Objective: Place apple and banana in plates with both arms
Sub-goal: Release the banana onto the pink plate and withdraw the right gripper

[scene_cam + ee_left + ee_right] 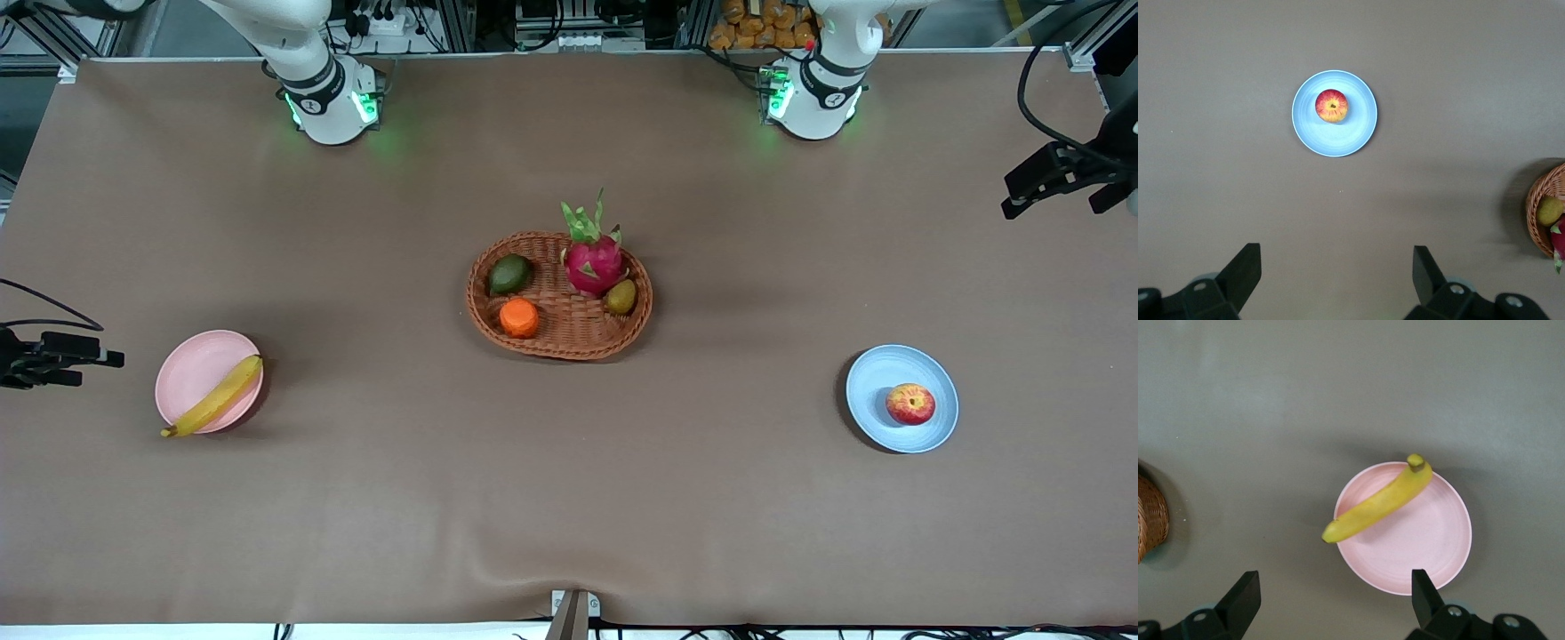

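Observation:
The banana [213, 396] lies across the pale pink plate [191, 369] toward the right arm's end of the table, and one tip juts past the rim. The apple [909, 404] sits in the light blue plate [876, 378] toward the left arm's end. My right gripper [80, 360] is up in the air beside the pink plate, open and empty. Its wrist view shows the open gripper [1336, 600], the banana [1378, 501] and the plate [1418, 547]. My left gripper [1036, 182] is high over the table's edge, open and empty. Its wrist view [1337, 273] shows the apple [1332, 106] in the blue plate [1338, 137].
A brown wicker basket [569, 342] stands mid-table. It holds a pink dragon fruit [593, 260], an orange fruit [519, 317], a dark green fruit [510, 274] and a yellowish-green fruit [621, 296]. The basket's edge shows in both wrist views [1541, 200] [1151, 520].

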### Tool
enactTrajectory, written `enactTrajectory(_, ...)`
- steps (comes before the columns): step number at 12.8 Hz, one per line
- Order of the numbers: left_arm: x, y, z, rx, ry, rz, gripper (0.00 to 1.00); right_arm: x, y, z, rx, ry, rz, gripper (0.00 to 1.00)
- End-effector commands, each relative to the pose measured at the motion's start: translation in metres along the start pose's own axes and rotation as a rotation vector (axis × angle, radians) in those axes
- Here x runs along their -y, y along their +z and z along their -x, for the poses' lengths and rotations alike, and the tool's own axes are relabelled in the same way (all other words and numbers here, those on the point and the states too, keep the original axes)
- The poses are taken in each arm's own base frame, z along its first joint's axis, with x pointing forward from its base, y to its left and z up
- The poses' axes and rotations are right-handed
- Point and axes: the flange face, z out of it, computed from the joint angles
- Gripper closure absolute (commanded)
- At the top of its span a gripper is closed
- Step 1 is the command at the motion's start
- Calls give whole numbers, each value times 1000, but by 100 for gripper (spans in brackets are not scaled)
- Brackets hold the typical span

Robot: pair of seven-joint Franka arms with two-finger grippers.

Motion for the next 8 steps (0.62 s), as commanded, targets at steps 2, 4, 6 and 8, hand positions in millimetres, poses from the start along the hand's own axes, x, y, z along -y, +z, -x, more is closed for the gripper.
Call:
enactTrajectory(2, 0, -4, -2, 8, -5, 2, 0, 81, -44, 2, 15, -14, 140, 0)
enactTrajectory(4, 0, -4, -2, 6, -4, 4, 0, 116, -62, 8, 13, -8, 200, 0)
enactTrajectory(6, -2, -4, -2, 6, -1, 4, 0, 154, -70, 24, -5, 9, 209, 0)
enactTrajectory(8, -7, -3, -3, 9, 5, 4, 0, 202, -75, 49, -72, 83, 243, 0)
